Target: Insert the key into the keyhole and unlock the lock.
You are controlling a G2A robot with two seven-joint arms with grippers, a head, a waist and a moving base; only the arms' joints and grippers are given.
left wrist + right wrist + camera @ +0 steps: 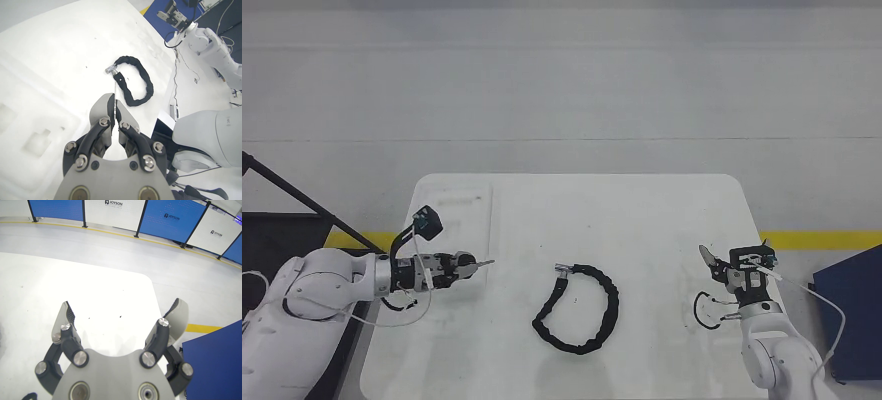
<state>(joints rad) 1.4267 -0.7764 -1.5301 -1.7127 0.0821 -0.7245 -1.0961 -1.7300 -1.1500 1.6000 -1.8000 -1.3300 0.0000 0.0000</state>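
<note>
Left wrist view: left fingers [98, 110] pinch the key [115, 91], pointed at the lock [145, 83] lying mid counter [56, 56], well short of it; insertion and turning remain. Right fingers [60, 317] gape empty by its right edge.

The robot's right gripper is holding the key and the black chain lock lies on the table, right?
Not quite. It's the left gripper that holds the key, as the left wrist view shows. The black chain lock does lie on the table.
</note>
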